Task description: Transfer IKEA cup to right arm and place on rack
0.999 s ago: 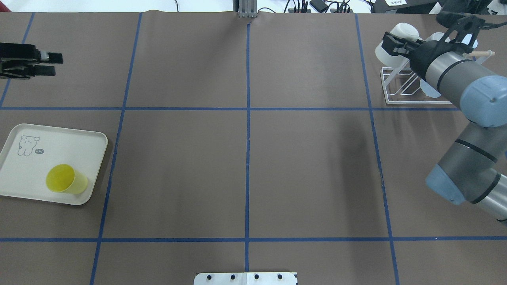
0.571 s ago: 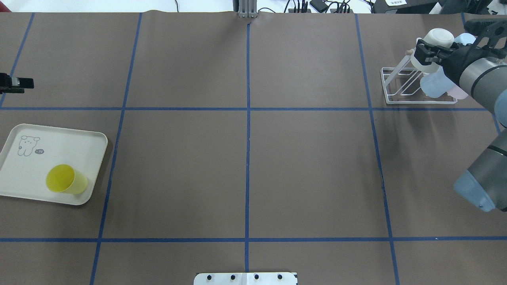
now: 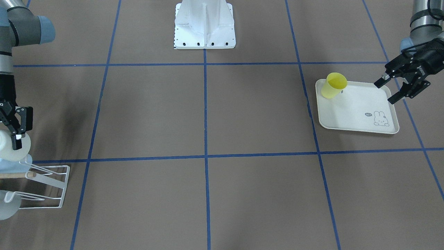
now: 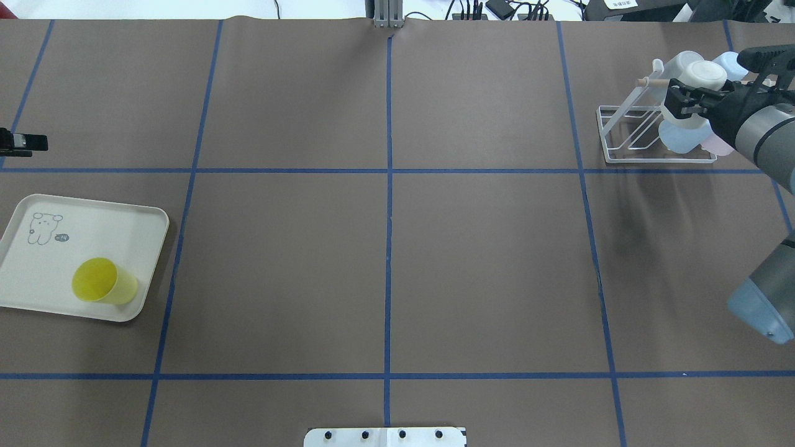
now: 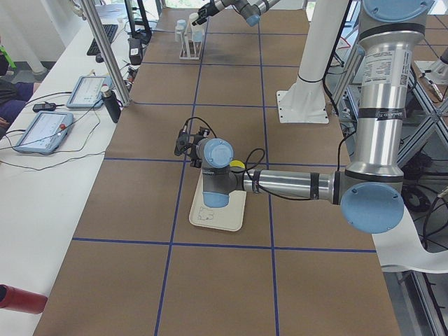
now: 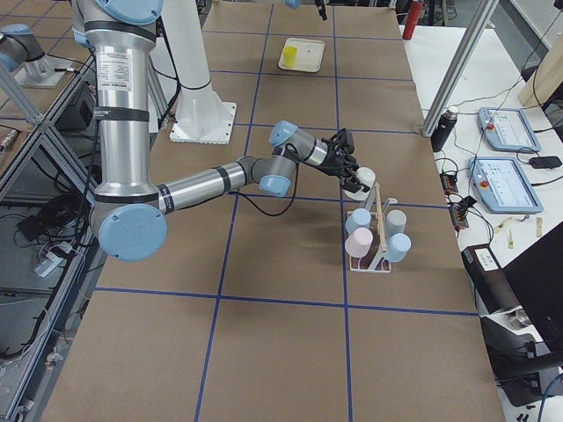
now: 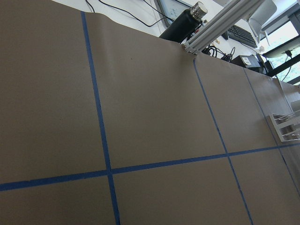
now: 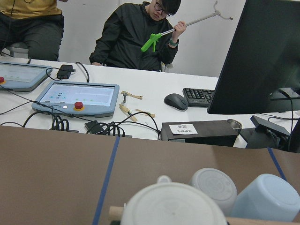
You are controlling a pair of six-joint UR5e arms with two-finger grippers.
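My right gripper [image 4: 682, 99] is shut on a white cup [image 4: 700, 77] and holds it over the top of the white wire rack [image 4: 627, 133], by its wooden dowel [image 4: 646, 81]. The cup's base fills the bottom of the right wrist view [image 8: 173, 206]. In the front view this gripper [image 3: 16, 128] grips the cup [image 3: 8, 149] above the rack [image 3: 52, 187]. My left gripper [image 3: 387, 91] is open and empty, hovering at the outer corner of the cream tray [image 3: 357, 107]. A yellow cup [image 4: 102, 282] stands on the tray [image 4: 93, 223].
Light-blue [image 4: 680, 136], pink [image 4: 717, 146] and pale [image 4: 677, 61] cups hang on the rack. The white robot base plate [image 3: 204, 31] sits at the table's middle edge. Operators, tablets and a monitor [image 8: 276, 51] are behind the table's far edge.
My right gripper has carried the white cup to the right, from beyond the rack's left end to over the rack. My left gripper has drawn back left and nearer, to the view's edge.
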